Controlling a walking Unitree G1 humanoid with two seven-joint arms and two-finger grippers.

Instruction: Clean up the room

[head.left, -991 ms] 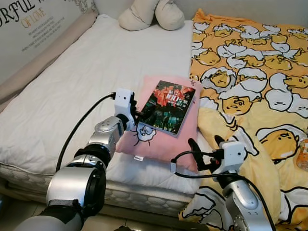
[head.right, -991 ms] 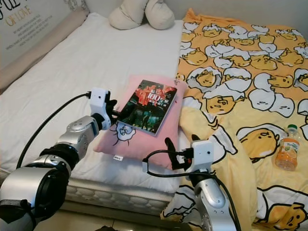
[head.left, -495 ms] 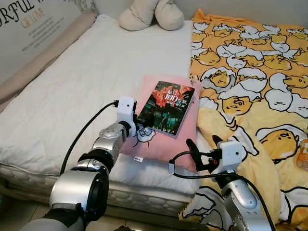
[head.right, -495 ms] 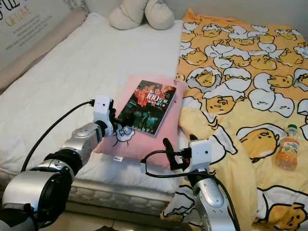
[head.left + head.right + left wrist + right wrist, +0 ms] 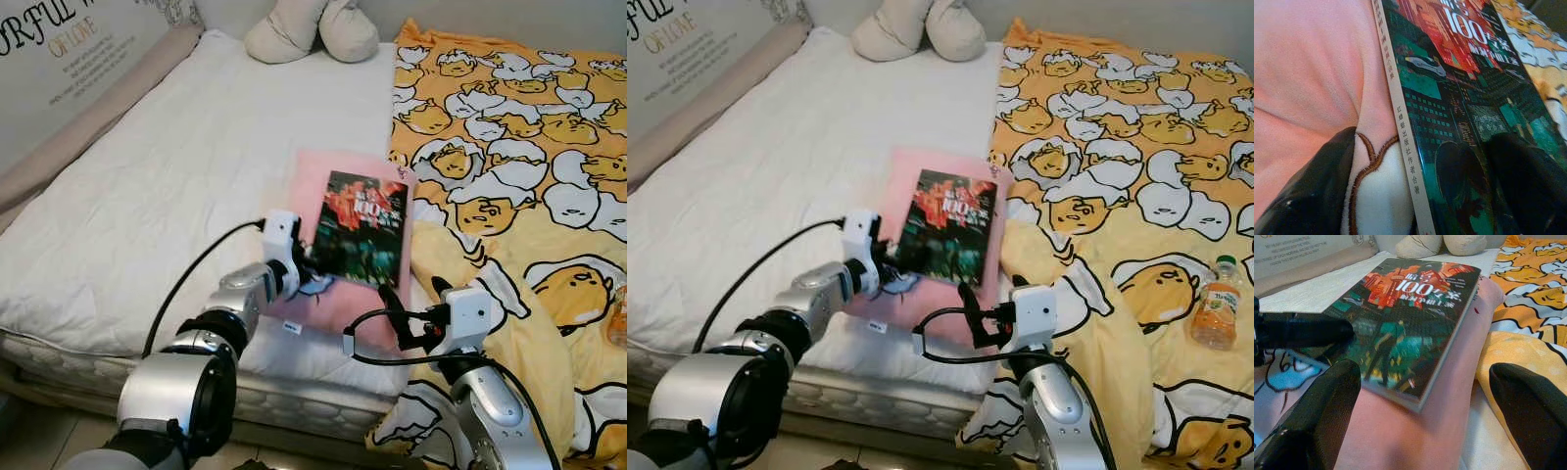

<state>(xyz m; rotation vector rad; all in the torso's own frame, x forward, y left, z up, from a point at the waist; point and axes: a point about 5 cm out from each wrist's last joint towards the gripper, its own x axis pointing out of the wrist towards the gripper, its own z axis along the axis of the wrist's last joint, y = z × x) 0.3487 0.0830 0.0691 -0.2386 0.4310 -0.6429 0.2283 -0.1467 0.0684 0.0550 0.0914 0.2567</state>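
book (image 5: pixel 363 228) with a dark cover of red and teal city art lies on a pink pillow (image 5: pixel 323 181) near the foot edge of a bed with a white mattress (image 5: pixel 186 157). left gripper (image 5: pixel 306 266) sits at the book's near left corner. in the left wrist view one black finger (image 5: pixel 1528 186) rests on top of the cover and the other finger lies on the pillow fabric beside the spine, so the jaws straddle the book's edge; whether they are pressing it tight cannot be told.

right gripper (image 5: pixel 416 305) hovers just in front of the pillow's near right corner, fingers spread wide apart and grasping nothing. in the right wrist view the book and pillow sit between its two fingers (image 5: pixel 1317 416).

yellow blanket (image 5: pixel 519 176) printed with cartoon eggs covers the right side of the bed, touching the pillow's right edge. orange drink bottle (image 5: pixel 1217 304) lies on this blanket, well apart from the book. cream plush toy (image 5: pixel 312 27) rests at the head of the mattress.
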